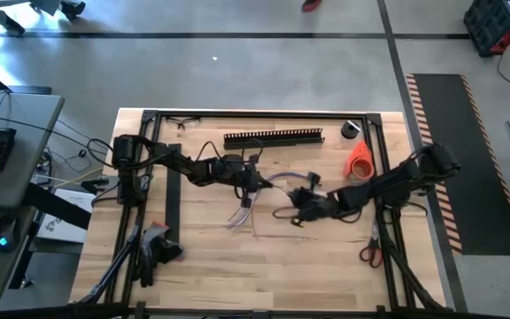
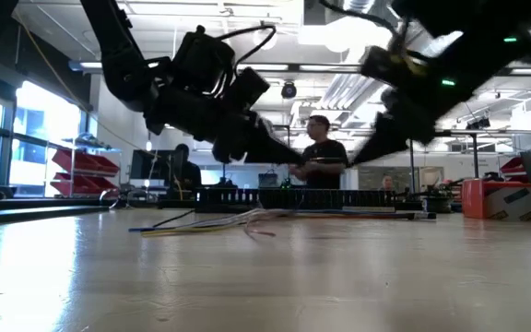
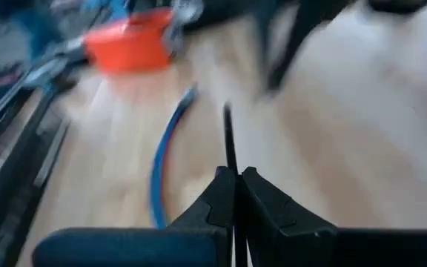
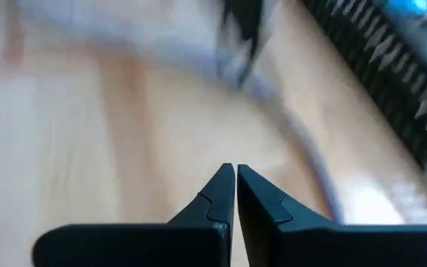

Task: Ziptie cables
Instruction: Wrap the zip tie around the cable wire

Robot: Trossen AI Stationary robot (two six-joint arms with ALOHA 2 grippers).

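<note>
The cables point(image 1: 244, 213) are a loose bunch of pale thin wires lying on the wooden table near its middle, also seen in the low view point(image 2: 238, 219). My left gripper point(image 1: 255, 183) hovers just above their far end, shut on a thin dark strand point(image 3: 228, 133). A blue wire point(image 3: 163, 159) lies on the wood beyond it. My right gripper point(image 1: 289, 209) is right of the bunch, above the table, shut with nothing between its fingertips point(image 4: 235, 172). The pale wires point(image 4: 302, 144) run past ahead of it. My left gripper pinches the thin dark strand point(image 3: 230, 159) between its two fingertips. The strand runs along the fingers and sticks out straight ahead of them, clear of the table. How far back it reaches between the fingers does not show.
A long black slotted strip point(image 1: 273, 138) lies toward the far edge. An orange roll point(image 1: 359, 159) and a small black roll point(image 1: 351, 129) sit at the far right. Red-handled scissors point(image 1: 370, 255) lie at the near right, and glasses point(image 1: 182, 122) at the far left. People stand beyond the table.
</note>
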